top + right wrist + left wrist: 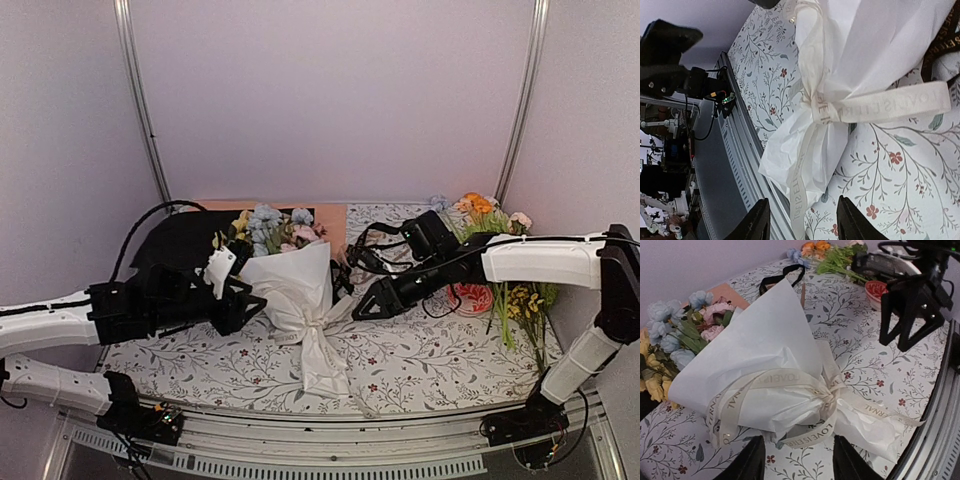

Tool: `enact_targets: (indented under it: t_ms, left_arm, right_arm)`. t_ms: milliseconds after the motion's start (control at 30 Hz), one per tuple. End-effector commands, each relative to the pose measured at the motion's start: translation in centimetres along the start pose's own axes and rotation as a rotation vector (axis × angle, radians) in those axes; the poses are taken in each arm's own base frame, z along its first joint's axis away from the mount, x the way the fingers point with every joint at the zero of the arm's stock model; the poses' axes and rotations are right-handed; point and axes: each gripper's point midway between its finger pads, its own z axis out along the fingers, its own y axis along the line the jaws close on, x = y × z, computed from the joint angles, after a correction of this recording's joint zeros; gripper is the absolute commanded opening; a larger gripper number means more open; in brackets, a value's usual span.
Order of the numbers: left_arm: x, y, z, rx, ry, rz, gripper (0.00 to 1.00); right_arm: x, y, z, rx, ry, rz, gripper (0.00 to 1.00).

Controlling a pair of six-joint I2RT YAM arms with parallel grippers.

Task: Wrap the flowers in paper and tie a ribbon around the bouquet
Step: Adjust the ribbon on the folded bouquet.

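Observation:
The bouquet (293, 285) lies on the flowered tablecloth, a white paper (765, 335) cone with blue, pink and yellow flowers (270, 228) showing at its wide far end. A cream ribbon (815, 435) with printed letters is knotted around the narrow neck, its loops and ends lying loose. My left gripper (256, 301) stands open just left of the cone, fingers (752, 462) apart, nothing between them. My right gripper (362, 310) stands open just right of the knot. In the right wrist view its gap (802, 220) is empty above the paper tail (790, 155) and a ribbon end (890, 105).
Orange-and-yellow sprigs (490, 215) and a red-and-white disc (472, 297) lie at the right. A black sheet (180, 240) and a peach sheet (330, 215) lie at the back, with a black ribbon (782, 277) beside them. The metal rail (350, 420) runs along the near table edge.

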Motion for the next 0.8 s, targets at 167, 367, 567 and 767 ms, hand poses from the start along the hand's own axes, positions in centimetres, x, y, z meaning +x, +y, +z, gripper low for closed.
enact_targets:
  t_ms: [167,367,567,767]
  left_arm:
    - [8.3,-5.7,6.3,0.108,0.274,0.199,0.60]
    - [8.9,-3.1,8.0,-0.041,0.238,0.222,0.68]
    - [10.8,-2.8,9.1,-0.060,0.248,0.214,0.63]
    - [10.7,-2.0,10.3,-0.123,0.270,0.245,0.36]
  right_arm:
    - [-7.0,2.5,2.0,-0.049,-0.169,-0.096,0.43]
    - [-8.4,3.8,4.3,-0.103,-0.183,-0.111,0.39]
    - [-8.7,4.0,5.4,-0.137,-0.174,-0.097,0.35]
    - [-9.3,3.6,5.7,-0.115,-0.188,-0.091,0.35]
